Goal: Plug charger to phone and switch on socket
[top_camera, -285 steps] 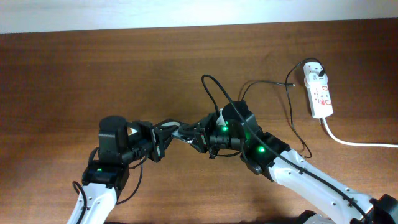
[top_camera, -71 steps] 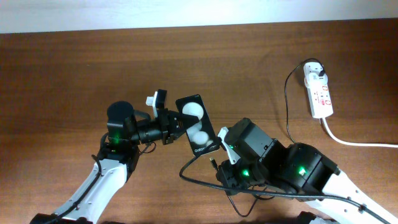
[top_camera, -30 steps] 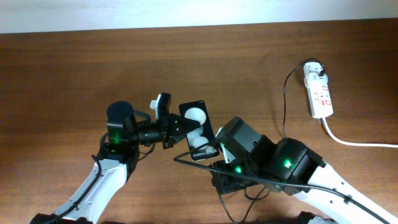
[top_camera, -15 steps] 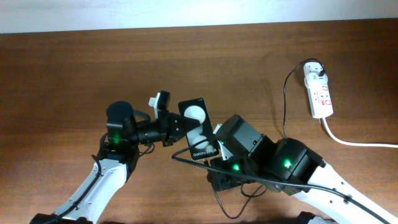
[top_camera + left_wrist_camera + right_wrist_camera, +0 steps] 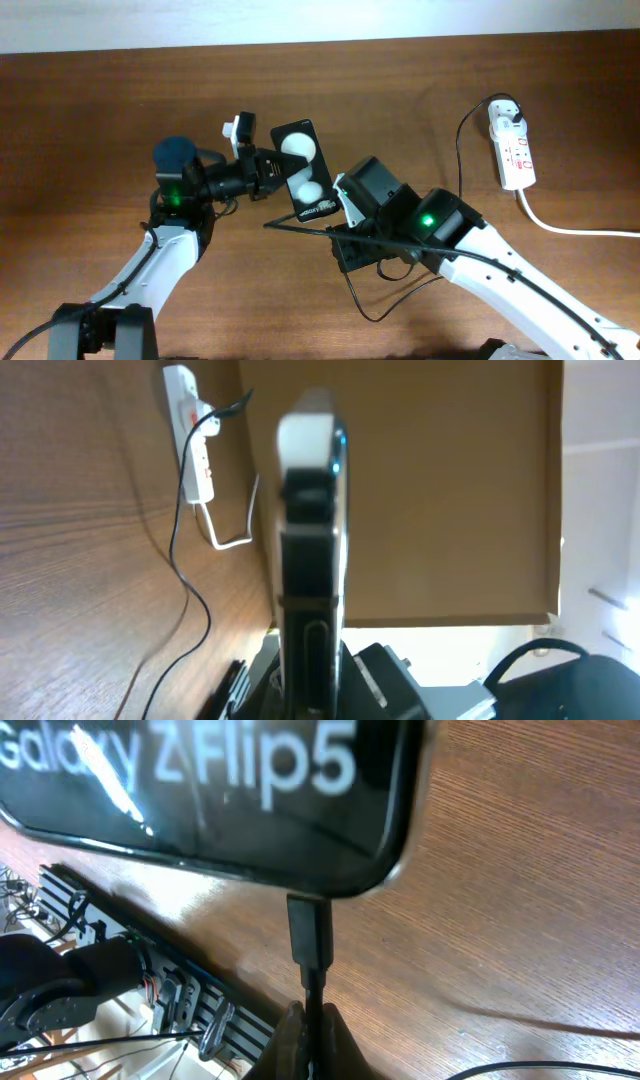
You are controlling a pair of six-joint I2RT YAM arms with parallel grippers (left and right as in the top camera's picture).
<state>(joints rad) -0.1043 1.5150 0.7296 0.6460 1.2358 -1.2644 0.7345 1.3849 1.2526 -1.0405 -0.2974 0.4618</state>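
Observation:
The phone (image 5: 303, 170), a black slab with two white round patches, is held off the table with my left gripper (image 5: 278, 172) shut on its side. In the left wrist view the phone (image 5: 312, 560) stands edge-on between the jaws. My right gripper (image 5: 312, 1020) is shut on the thin black charger cable just behind its plug (image 5: 310, 935). The plug's end meets the phone's (image 5: 200, 790) bottom edge; how deep it sits cannot be told. From the right gripper (image 5: 335, 235) the charger cable (image 5: 460, 165) loops to its white adapter head (image 5: 503, 112), which sits in the white socket (image 5: 513, 150) at far right.
A thick white cord (image 5: 570, 228) runs from the socket off the right edge. Slack black cable (image 5: 375, 305) loops on the wood under the right arm. The socket (image 5: 190, 430) and the cable (image 5: 185, 570) also show in the left wrist view.
My left arm has carried the phone up. The right gripper has followed with the cable and now sits at the phone's lower end.

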